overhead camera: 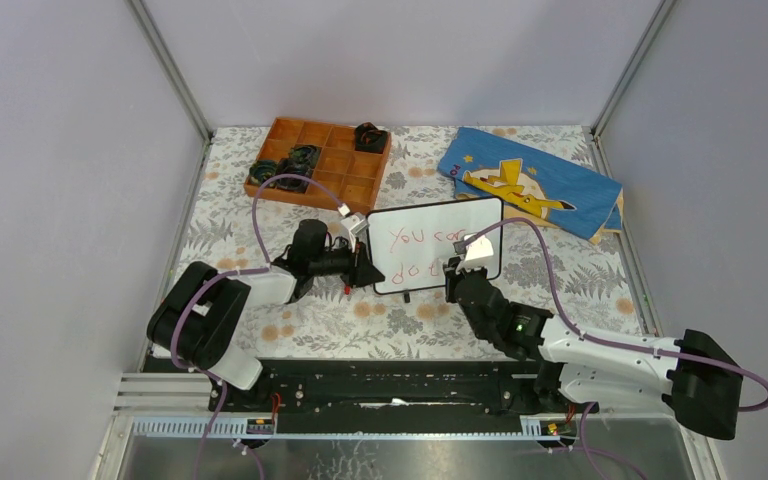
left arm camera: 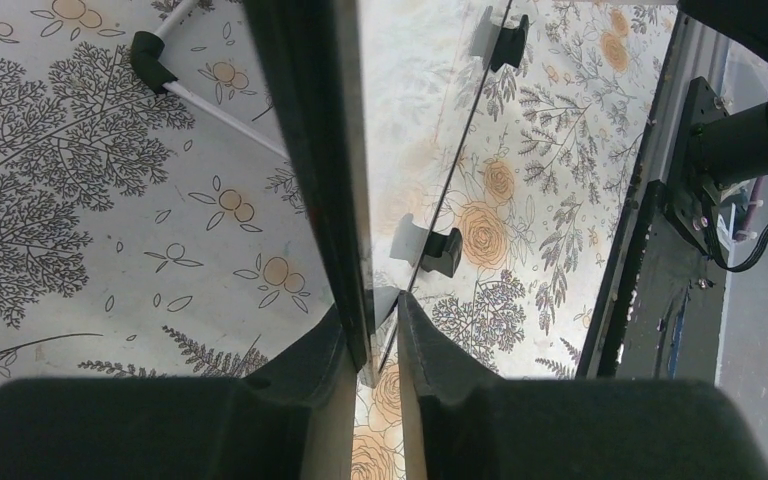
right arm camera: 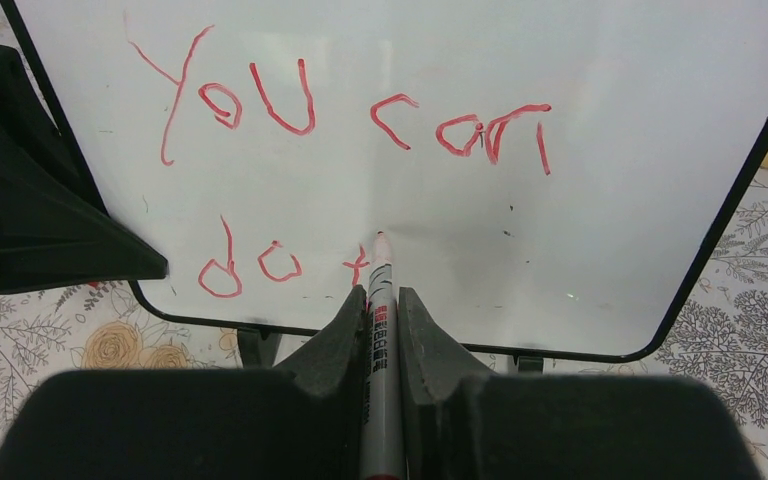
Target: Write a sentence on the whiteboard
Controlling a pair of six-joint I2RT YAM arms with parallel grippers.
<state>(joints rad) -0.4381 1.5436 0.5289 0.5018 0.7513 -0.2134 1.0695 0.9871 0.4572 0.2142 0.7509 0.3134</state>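
Observation:
The whiteboard (overhead camera: 438,243) stands tilted on the flowered table, and it fills the right wrist view (right arm camera: 580,200). The sentence (right arm camera: 282,128) is in red marker and reads "You can" on the top line and "do t" below; it also shows in the top view (overhead camera: 412,239). My left gripper (overhead camera: 366,268) is shut on the board's left edge (left arm camera: 312,150), with one finger on each face (left arm camera: 375,322). My right gripper (overhead camera: 457,268) is shut on a white marker (right arm camera: 380,310). The marker's tip sits at the board by the "t". My right gripper's fingers close tightly on the marker barrel (right arm camera: 382,297).
An orange compartment tray (overhead camera: 332,172) with black items stands at the back left. A blue cloth with a yellow figure (overhead camera: 530,182) lies at the back right. The board's black feet (left arm camera: 442,250) rest on the flowered cover. Grey walls enclose three sides.

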